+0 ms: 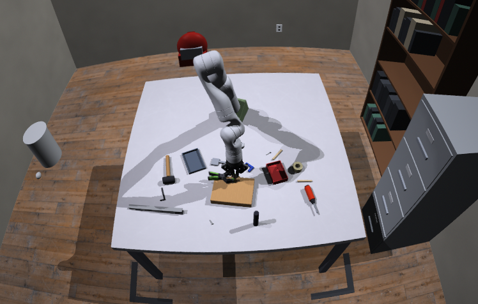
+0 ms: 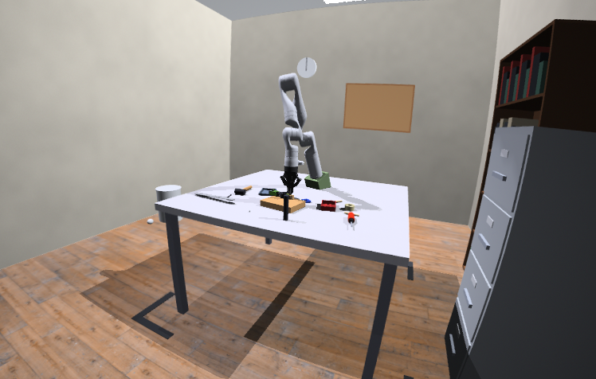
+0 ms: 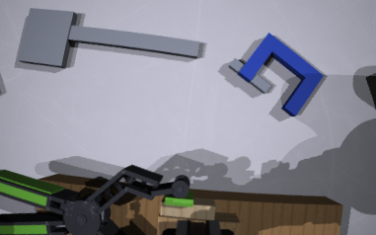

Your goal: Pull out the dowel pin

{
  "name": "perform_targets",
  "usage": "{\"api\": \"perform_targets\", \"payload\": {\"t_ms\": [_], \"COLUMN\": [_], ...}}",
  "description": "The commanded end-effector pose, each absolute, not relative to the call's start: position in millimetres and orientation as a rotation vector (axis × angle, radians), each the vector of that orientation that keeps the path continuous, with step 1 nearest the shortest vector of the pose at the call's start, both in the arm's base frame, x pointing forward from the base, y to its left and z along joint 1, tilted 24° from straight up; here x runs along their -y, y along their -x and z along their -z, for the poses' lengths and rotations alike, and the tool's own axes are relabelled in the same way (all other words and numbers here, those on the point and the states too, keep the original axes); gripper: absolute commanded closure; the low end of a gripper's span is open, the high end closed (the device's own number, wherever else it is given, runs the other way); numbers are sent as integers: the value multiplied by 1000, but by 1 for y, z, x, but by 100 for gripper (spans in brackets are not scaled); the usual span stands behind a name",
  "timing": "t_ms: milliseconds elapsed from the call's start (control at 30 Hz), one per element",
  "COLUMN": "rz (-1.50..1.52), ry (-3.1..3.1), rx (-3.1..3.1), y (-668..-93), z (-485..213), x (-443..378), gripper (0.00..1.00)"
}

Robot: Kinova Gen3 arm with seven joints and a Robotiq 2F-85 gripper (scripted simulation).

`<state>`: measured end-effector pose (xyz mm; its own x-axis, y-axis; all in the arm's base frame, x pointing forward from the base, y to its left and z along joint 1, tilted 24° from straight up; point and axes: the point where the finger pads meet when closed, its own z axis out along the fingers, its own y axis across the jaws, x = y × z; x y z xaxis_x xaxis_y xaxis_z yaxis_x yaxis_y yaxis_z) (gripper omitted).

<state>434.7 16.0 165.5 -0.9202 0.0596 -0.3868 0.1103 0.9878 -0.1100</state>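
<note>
The wooden bench board (image 1: 233,194) (image 2: 274,203) (image 3: 285,217) lies at the middle of the table. At its far edge, the small wooden block sits under the green jaw pad of the spring clamp (image 1: 214,175) (image 3: 14,190). The clamp's green handles stick out to the left. My gripper (image 1: 233,177) (image 2: 288,192) (image 3: 196,229) points straight down over the block, with its fingers nearly closed on the dowel pin. The pin itself is hidden between the fingers. I cannot see the hole, or anything loose between the block and the stop.
A blue bracket (image 1: 248,166) (image 3: 285,69) and a grey T-shaped piece (image 1: 216,161) (image 3: 43,37) lie just behind the board. A red tray (image 1: 277,172), tape roll (image 1: 296,167) and screwdriver (image 1: 310,193) are to the right. A hammer (image 1: 167,174) and grey tray (image 1: 193,160) are to the left, and a black cylinder (image 1: 255,218) stands in front.
</note>
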Motion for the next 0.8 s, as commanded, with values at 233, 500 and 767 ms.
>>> {"api": "perform_targets", "payload": {"t_ms": [233, 500, 767], "rz": [184, 186, 188], "ry": [-111, -99, -89], "rx": [-2740, -2741, -2741], "y": [-435, -435, -435], "z": [-166, -166, -166], "x": [-16, -16, -16], "gripper": [90, 90, 90]}}
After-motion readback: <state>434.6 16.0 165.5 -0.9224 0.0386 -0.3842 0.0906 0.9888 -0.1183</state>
